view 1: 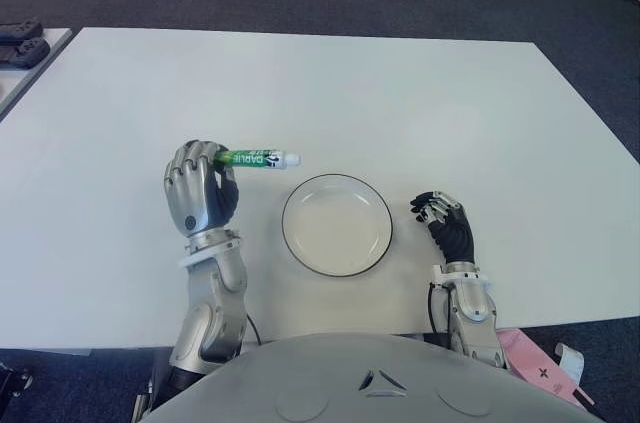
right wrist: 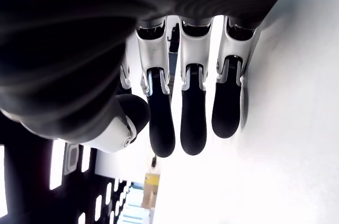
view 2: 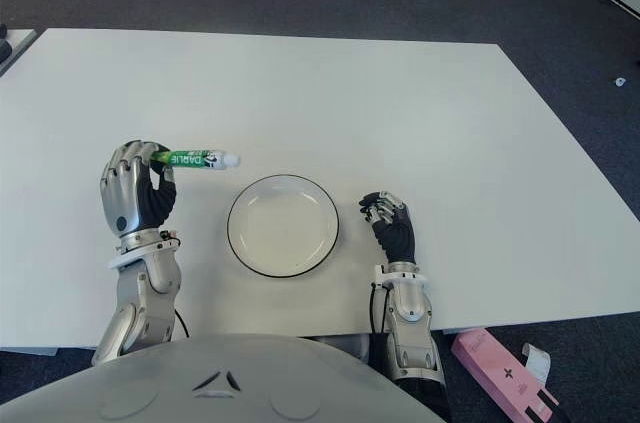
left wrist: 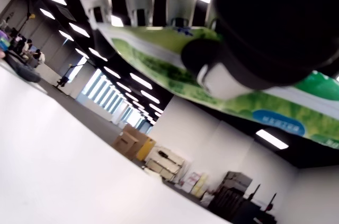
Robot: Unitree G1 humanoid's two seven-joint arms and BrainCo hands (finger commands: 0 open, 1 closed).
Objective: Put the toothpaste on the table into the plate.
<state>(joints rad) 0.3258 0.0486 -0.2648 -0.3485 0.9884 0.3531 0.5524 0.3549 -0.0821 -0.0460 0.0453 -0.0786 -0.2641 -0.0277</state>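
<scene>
Spanning most of both eye views, the white surface carries everything w/ dark carpet around it. Plate, white w/ a dark rim, sits near the front edge between the two arms, nothing in it. Left robot hand is up just left of the plate, fingers curled round the toothpaste; left wrist view confirms, thumb pressed on the green tube from one side, fingers on the other. Tube is green and white, roughly level, white cap end sticking out toward the right, tip just beyond the plate's far-left rim, not over the dish itself. Whether it's clear of the surface: yes, it's lifted. Right robot hand shows right of the plate, apart from it, fingers loosely bent, holding nothing per right wrist view. Pink box on the floor by the front right corner.
</scene>
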